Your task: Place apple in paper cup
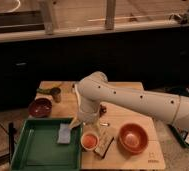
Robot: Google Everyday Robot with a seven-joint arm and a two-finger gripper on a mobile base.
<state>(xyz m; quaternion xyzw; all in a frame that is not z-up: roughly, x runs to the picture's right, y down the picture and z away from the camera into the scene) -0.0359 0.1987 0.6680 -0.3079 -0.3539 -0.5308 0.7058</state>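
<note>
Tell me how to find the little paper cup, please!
Find the big green tray at the front left. Just off its right edge, near the gripper, sits the paper cup. It is white, holds the orange apple, and is far smaller than the orange-brown bowl beside it.

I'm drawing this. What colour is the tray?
Green tray, clearest in the camera view; the hand hangs over one corner.

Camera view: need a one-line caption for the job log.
Apple in the paper cup on the table; gripper just up-left of it, by the green tray.
</note>
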